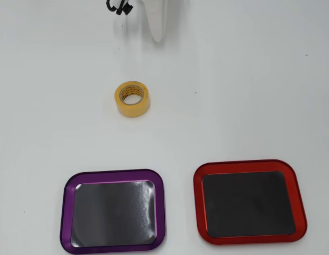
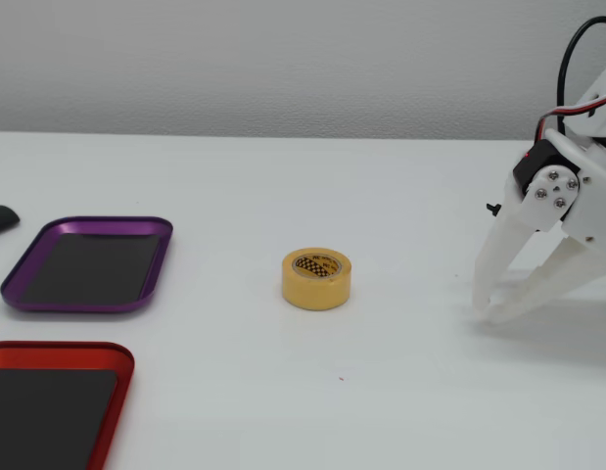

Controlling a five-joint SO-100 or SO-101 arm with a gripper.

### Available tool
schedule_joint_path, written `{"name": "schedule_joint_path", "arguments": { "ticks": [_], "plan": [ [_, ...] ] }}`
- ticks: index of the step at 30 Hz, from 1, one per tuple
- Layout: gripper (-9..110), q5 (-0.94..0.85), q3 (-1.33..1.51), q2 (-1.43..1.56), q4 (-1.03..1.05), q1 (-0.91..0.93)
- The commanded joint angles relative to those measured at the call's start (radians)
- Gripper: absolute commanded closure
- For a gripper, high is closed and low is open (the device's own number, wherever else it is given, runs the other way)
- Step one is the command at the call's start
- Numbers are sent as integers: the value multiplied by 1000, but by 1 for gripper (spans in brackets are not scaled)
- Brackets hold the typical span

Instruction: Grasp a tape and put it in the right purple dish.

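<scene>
Fixed view, nearest the camera, shows the red-rimmed tray point(image 2: 48, 397) at the lower left corner, empty, its dark base bare. Just behind it lies the purple dish point(image 2: 87, 262), also empty, well apart from the tape and to its left in this view. The tape point(image 2: 316, 278) sits flat on the white table point(image 2: 283, 176) with its core opening facing up, untouched and roughly midway between the purple dish and the arm. To the tape's right in this view the gripper point(image 2: 487, 310) hangs with its tips at or just above the table surface; which of the two I cannot tell. Its two white fingers point(image 2: 500, 257) are closed together with nothing between them. A small dark object point(image 2: 1, 218) lies at the left edge, beyond the purple dish.

In the overhead view the tape point(image 1: 132, 98) lies above the purple dish point(image 1: 112, 211), and only one white finger point(image 1: 155, 21) shows at the top edge, beyond the tape.

By my judgement the task is at its very start: the reach toward the tape is the step in hand, and nothing is grasped yet. The next move calls for carrying the fingers across to the tape and straddling its wall or whole width; they need opening first
</scene>
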Motion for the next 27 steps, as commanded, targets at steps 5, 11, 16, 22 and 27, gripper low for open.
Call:
{"name": "schedule_joint_path", "arguments": {
  "ticks": [5,11,16,22,27],
  "plan": [
    [102,-14,0,72,-44,11],
    [102,-14,-11,71,-44,12],
    [102,-11,-117,37,-43,14],
    [102,-11,-385,-199,-58,9],
    [102,-15,-583,-554,-118,12]
  ]
}}
